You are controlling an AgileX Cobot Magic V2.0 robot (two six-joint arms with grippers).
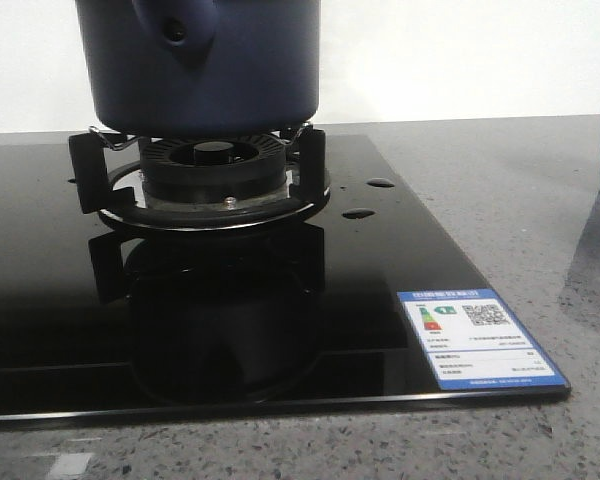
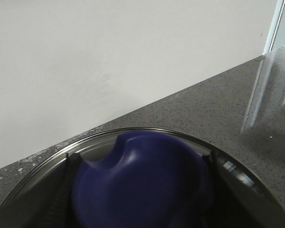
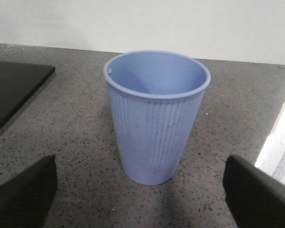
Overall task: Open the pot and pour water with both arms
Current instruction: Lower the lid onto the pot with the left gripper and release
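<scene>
While the pot (image 1: 202,65) sits upright on the burner grate (image 1: 205,165) of the black hob (image 1: 380,300), a dark blue lid knob (image 2: 140,183) is seen between the left gripper (image 2: 140,190) fingers; closure cannot be told. The right gripper (image 3: 140,190) is spread wide, empty, the pale blue cup (image 3: 156,116) at 12 o'clock.

Wall (image 1: 460,60): plain white, across the upper frame, evenly lit. Countertop (image 1: 540,200): grey speckled stone, filling the right side and lower edge. Hob (image 1: 40,300): glossy black glass, left and centre, with a blue-and-white label (image 1: 480,340) at its lower right corner.
</scene>
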